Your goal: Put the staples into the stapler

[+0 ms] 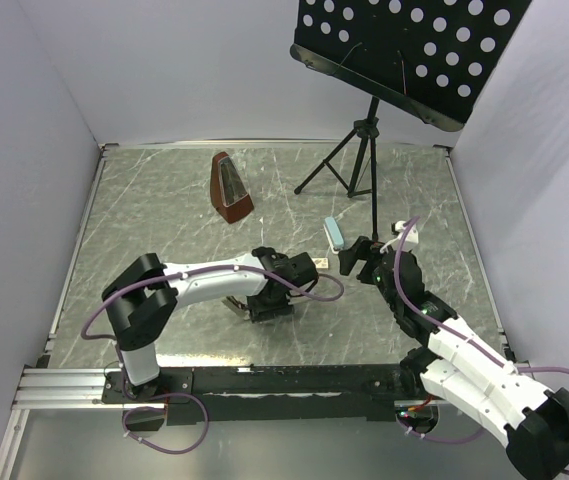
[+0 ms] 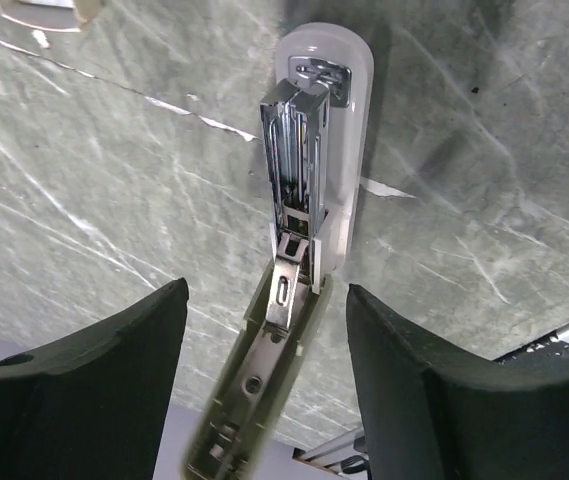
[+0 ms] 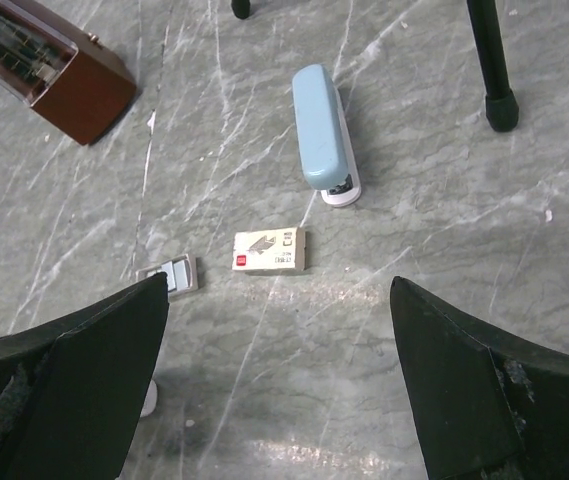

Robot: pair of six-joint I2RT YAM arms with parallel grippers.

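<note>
Left end effector (image 2: 264,295) released, straddling open stapler (image 2: 309,150); lid blurred, cut off bottom centre. Right end effector (image 3: 279,285) released, empty. Staple box (image 3: 269,250) mid-frame, contents hidden.

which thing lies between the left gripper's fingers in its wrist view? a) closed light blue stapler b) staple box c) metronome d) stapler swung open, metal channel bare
d: the left gripper, fingers apart, straddles an opened stapler with its metal channel exposed; the light blue stapler, staple box and metronome lie elsewhere on the table.
</note>
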